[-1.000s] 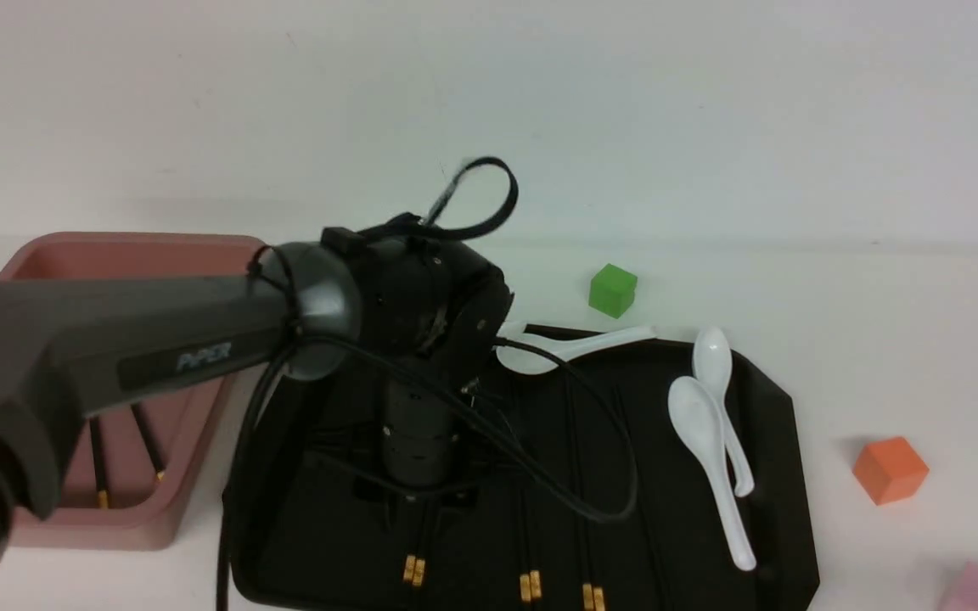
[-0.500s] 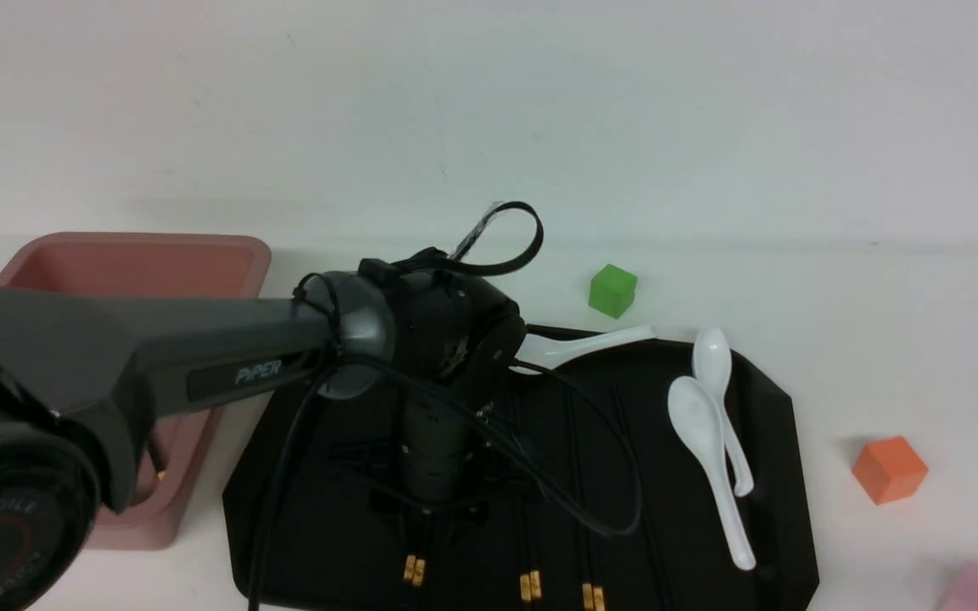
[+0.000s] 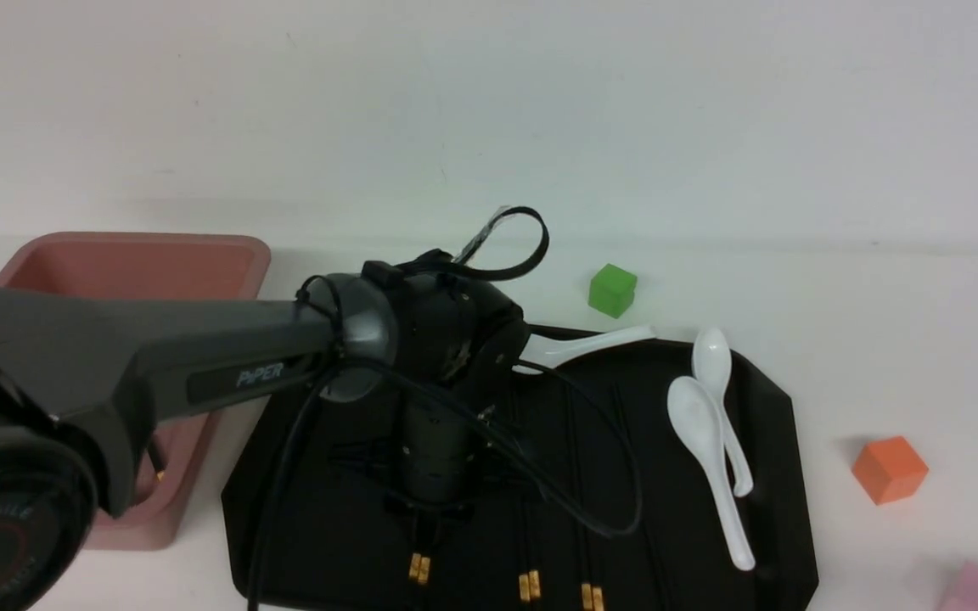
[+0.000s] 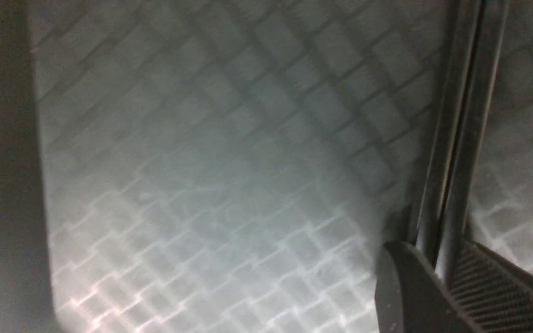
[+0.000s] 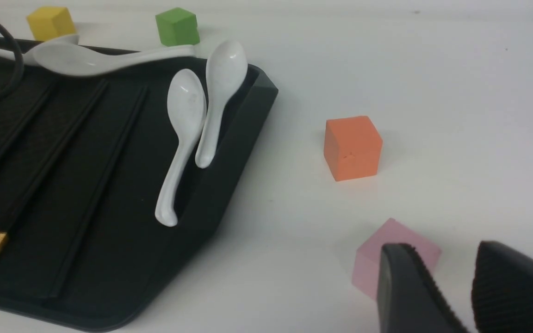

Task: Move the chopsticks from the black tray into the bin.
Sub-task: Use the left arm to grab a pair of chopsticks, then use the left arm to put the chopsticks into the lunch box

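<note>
The black tray (image 3: 782,475) lies in the middle of the table. Three pairs of chopsticks lie on it, gold bands toward the near rim: a left pair (image 3: 418,568), a middle pair (image 3: 529,585) and a right pair (image 3: 593,596). My left gripper (image 3: 428,513) points straight down onto the left pair. In the left wrist view its fingers (image 4: 403,286) are shut on those two sticks (image 4: 456,138), low over the tray floor (image 4: 201,185). The pink bin (image 3: 132,263) stands at the left; a gold-banded stick end (image 3: 156,462) shows inside. My right gripper (image 5: 444,252) is open and empty.
Four white spoons lie on the tray: two at its right (image 3: 710,441), two across the far rim (image 3: 591,342). A green cube (image 3: 612,290), an orange cube (image 3: 890,468) and a pink cube (image 3: 977,587) sit on the table. A yellow cube (image 5: 49,21) sits behind the tray.
My left arm has lowered onto the tray. Its fingers have drawn in around the left pair, whose gold ends shifted slightly.
</note>
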